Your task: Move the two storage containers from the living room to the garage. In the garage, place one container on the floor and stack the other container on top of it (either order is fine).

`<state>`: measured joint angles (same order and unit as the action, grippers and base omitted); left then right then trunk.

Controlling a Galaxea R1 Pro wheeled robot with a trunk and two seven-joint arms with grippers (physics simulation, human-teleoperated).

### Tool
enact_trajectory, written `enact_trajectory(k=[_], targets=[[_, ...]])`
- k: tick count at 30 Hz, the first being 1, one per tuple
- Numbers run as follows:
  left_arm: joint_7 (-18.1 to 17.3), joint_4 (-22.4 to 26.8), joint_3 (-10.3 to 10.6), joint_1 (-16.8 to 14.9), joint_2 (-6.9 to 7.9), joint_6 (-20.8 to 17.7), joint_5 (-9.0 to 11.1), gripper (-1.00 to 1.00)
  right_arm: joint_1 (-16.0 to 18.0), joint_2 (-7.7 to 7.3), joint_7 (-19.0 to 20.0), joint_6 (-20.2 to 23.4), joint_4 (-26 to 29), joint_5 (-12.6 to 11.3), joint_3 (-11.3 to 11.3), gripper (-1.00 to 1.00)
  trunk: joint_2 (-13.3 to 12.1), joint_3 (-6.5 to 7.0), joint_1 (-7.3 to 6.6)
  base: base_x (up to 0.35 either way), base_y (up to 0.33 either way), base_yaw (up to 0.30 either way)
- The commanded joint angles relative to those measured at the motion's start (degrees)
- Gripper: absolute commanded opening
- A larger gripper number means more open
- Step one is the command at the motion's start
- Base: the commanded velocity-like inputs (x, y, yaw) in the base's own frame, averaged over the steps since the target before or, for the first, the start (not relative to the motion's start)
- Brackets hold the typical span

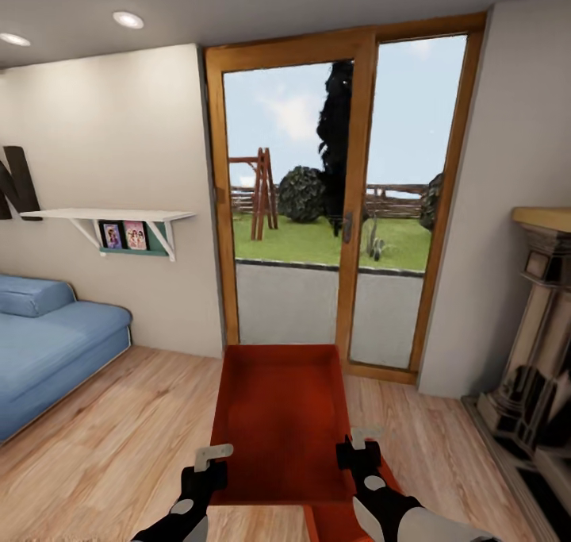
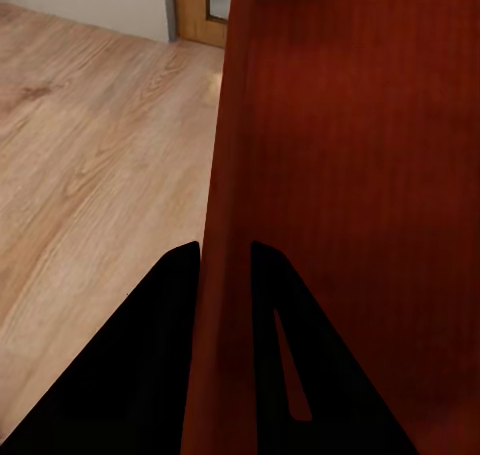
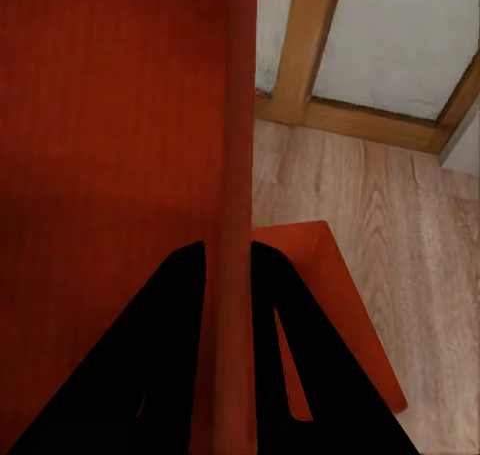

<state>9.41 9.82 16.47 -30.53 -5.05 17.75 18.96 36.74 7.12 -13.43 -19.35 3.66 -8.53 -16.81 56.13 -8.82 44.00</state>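
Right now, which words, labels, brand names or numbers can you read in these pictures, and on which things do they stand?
Big dark wall letter above the shelf: cut off at the picture's edge, perhaps "N", not certain.
Two framed pictures under the shelf: too small to read.
Held storage container: no text.

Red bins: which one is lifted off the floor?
The upper storage container, its side walls pinched by both arms' fingers. The other storage container lies beneath on the wood floor.

A plain red-orange thin-walled storage bin (image 1: 279,415) sits over the light wood plank floor (image 1: 119,431). A blue sofa (image 1: 47,344) stands against cream walls, beside orange-brown wood-framed glass doors (image 1: 357,209) and a dark ornate fireplace (image 1: 539,359).
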Motion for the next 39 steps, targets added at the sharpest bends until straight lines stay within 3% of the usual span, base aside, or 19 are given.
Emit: enact_trajectory(k=[1,39], targets=[[0.53,0.20,-0.91,-0.06,0.20,-0.08,-0.68,-1.00,0.04,-0.01,0.25,0.19,0.02,0.21,2.31,-1.00,0.07,-0.03,0.01,0.000,0.000,0.232],[0.53,0.20,-0.91,-0.06,0.21,-0.16,-0.69,-1.00,0.06,-0.01,0.25,0.19,0.03,0.18,2.31,-1.00,0.07,0.36,0.01,0.000,0.000,0.285]])
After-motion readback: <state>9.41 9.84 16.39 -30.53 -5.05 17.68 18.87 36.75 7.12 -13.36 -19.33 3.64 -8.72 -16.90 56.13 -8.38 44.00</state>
